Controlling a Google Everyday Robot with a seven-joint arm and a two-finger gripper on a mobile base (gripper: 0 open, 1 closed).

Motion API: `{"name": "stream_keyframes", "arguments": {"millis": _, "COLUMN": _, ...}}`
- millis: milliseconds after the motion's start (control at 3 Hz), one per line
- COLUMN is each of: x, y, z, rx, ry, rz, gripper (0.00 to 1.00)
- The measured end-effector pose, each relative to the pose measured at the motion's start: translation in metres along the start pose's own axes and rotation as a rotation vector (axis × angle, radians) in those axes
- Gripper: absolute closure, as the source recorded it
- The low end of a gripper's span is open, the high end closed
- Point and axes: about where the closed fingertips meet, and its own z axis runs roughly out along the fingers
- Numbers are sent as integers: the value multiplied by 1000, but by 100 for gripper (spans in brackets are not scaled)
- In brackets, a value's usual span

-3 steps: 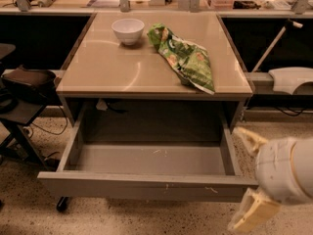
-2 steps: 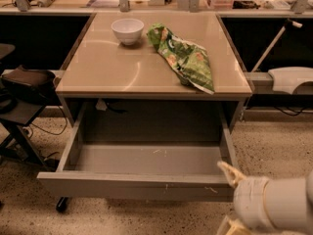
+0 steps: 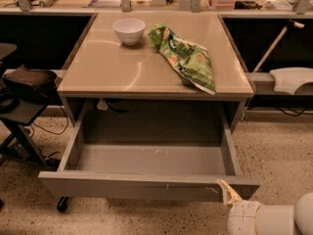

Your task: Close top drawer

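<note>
Low, end effector (image 3: 226, 191) at top drawer (image 3: 137, 186).

Holding the cream-fingered gripper (image 3: 226, 192) at the right front corner of the wide grey metal top drawer (image 3: 142, 185), facing open speckled floor (image 3: 122, 220).

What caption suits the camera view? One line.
Top drawer open beneath the table, robot hand at its front's right end.

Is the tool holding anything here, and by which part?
Nothing visibly held. The tool is low right, at the right end of the open top drawer front.
</note>
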Motion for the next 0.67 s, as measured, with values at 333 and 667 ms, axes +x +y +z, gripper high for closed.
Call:
{"name": "stream_keyframes", "arguments": {"millis": 333, "x": 4, "y": -1, "z": -2, "rx": -8, "ry": -3, "rz": 7, "gripper": 0}}
{"name": "stream_keyframes", "arguments": {"millis": 667, "x": 4, "y": -1, "z": -2, "rx": -8, "ry": -3, "rz": 7, "gripper": 0}}
